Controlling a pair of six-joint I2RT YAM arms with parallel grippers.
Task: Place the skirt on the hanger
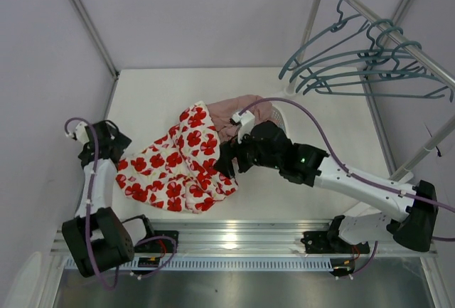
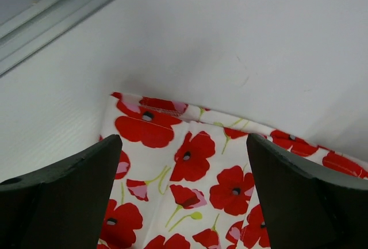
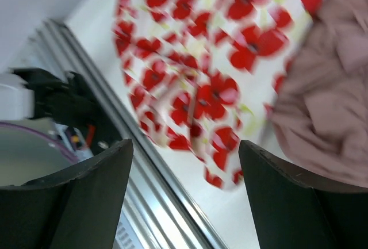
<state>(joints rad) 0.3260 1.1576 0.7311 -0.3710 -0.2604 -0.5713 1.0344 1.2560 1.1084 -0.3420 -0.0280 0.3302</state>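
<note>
On the white table [image 1: 156,94], left of centre, a crumpled poppy-print skirt [image 1: 178,169], lying loose, its far right edge touching a dusty-pink garment [image 1: 242,109]. At upper right, well apart from both, a metal rail [image 1: 405,38] hung with several teal-grey hangers [image 1: 355,73]. At the skirt's right edge, the right gripper [image 3: 185,151] – jaws spread wide, gripping nothing, the blurred print and pink cloth below. At the skirt's left edge, the left gripper [image 2: 183,157], jaws likewise wide apart and holding nothing – printed hem and bare table showing in the gap.
</note>
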